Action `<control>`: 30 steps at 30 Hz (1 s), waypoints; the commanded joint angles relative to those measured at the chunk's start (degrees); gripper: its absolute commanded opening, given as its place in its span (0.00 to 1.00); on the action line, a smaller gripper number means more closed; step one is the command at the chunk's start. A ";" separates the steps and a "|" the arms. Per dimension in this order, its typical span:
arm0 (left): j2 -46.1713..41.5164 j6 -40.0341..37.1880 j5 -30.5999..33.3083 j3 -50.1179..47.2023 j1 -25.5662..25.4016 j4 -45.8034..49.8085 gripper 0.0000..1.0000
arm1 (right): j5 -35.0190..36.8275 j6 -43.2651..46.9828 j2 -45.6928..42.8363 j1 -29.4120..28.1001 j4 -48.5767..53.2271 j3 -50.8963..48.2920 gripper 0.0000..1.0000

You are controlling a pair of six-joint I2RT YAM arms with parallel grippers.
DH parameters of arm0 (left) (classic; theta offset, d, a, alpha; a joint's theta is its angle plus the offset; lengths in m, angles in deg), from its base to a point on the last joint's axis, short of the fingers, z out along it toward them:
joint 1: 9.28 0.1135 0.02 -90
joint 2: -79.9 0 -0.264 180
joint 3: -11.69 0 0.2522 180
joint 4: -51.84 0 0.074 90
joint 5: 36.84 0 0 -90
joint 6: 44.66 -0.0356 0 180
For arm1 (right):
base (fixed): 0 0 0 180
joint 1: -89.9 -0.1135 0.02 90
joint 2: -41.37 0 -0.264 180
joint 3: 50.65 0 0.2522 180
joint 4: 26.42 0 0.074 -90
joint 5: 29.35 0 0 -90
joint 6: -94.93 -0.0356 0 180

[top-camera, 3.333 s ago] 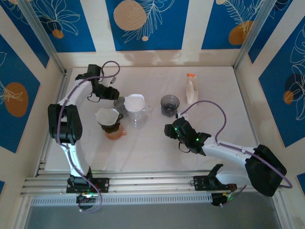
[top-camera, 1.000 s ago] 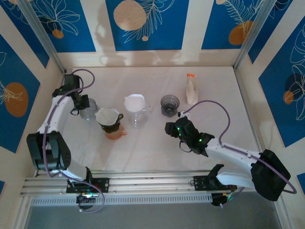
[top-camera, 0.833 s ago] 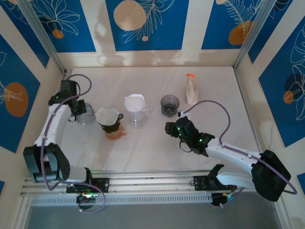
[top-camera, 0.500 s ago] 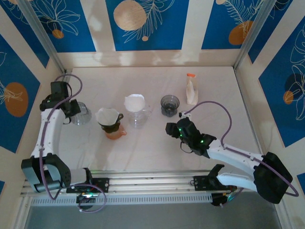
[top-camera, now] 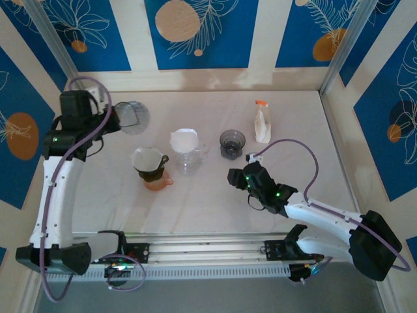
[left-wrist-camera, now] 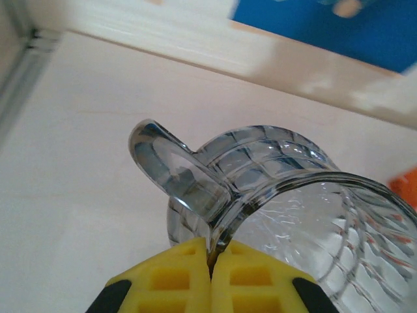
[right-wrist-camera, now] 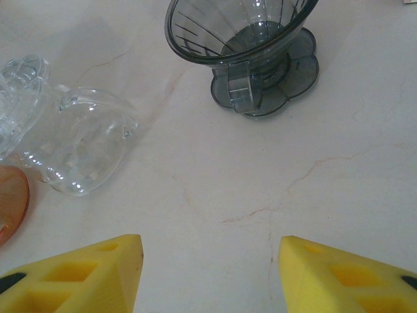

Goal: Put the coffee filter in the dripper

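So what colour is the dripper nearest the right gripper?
The dripper is smoky grey; right wrist view.

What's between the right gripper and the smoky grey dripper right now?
Just bare table, as the right wrist view shows, from the right gripper up to the smoky grey dripper. A clear glass vessel lies left of that stretch.

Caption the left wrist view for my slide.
Left gripper shut on the rim of a clear glass dripper, beside its handle.

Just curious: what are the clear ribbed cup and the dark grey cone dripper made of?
The clear ribbed cup looks like glossy glass or clear plastic, glinting along its handle. The dark grey cone dripper seems smoky translucent plastic, moulded ribs showing through.
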 commanded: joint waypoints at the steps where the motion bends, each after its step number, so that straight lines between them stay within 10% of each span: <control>1: -0.91 0.73 0.79 3.05 -9.99 3.87 0.03 | 1.56 0.27 -1.84 0.50 1.63 0.59 0.58; 16: -1.02 9.28 7.78 -13.92 -45.65 3.95 0.01 | 4.23 -0.27 -4.21 3.05 7.12 1.50 0.58; 30: 16.31 4.95 5.09 -23.11 -53.32 -12.61 0.00 | 5.06 -1.55 -7.14 3.40 11.50 0.93 0.58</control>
